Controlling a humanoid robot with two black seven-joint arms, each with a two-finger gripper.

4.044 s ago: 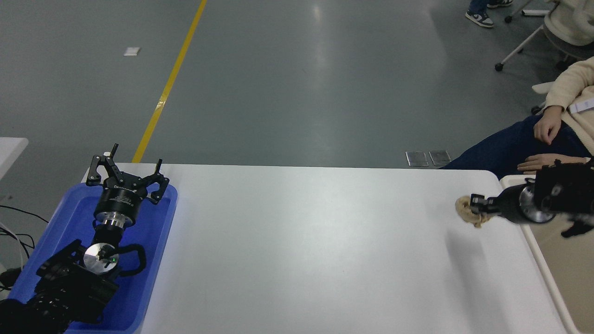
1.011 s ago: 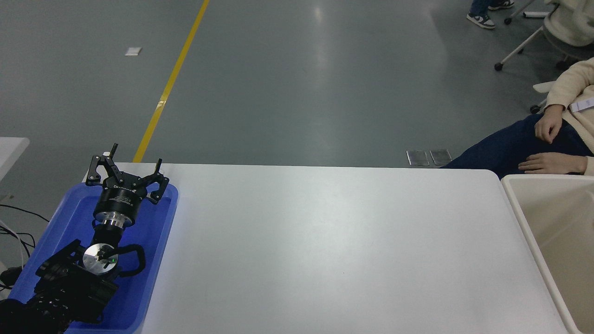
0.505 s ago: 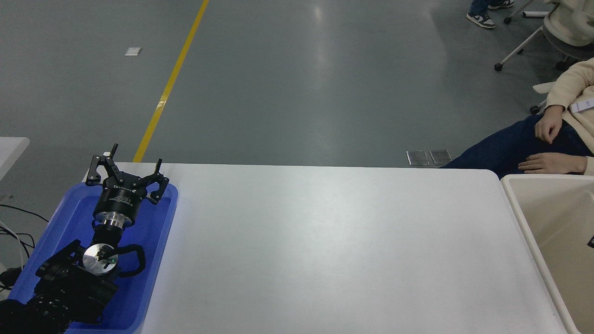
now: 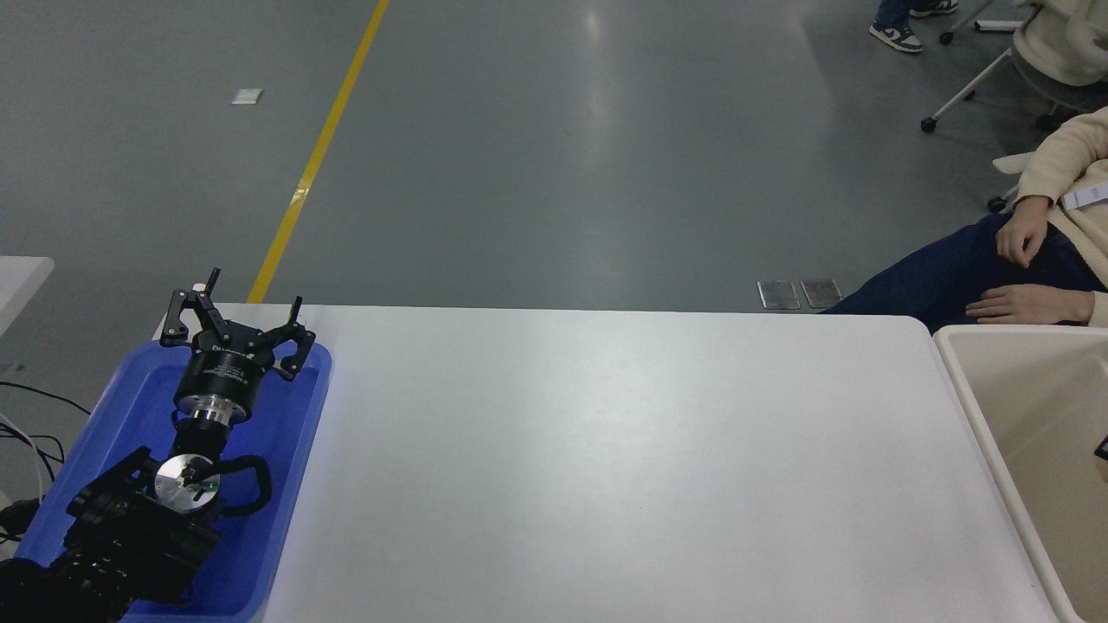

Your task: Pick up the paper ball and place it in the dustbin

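The dustbin (image 4: 963, 381) is a cream-beige bin at the table's right end, cut off by the picture's right edge. The paper ball is out of view. Only a small dark sliver (image 4: 1103, 448) shows at the right edge over the dustbin, and I cannot tell what part it is. My left gripper (image 4: 256, 287) is parked at the lower left over the blue tray, open, with nothing between its fingers.
A shallow blue tray (image 4: 299, 433) lies at the table's left end under the left arm. A person sits at the far right with a hand (image 4: 1021, 305) close to the dustbin's far rim. The white table (image 4: 606, 467) spans the middle.
Four seconds ago my right gripper held the paper ball at the table's right end. Both have since left the view. A dark sliver has come in at the right edge.
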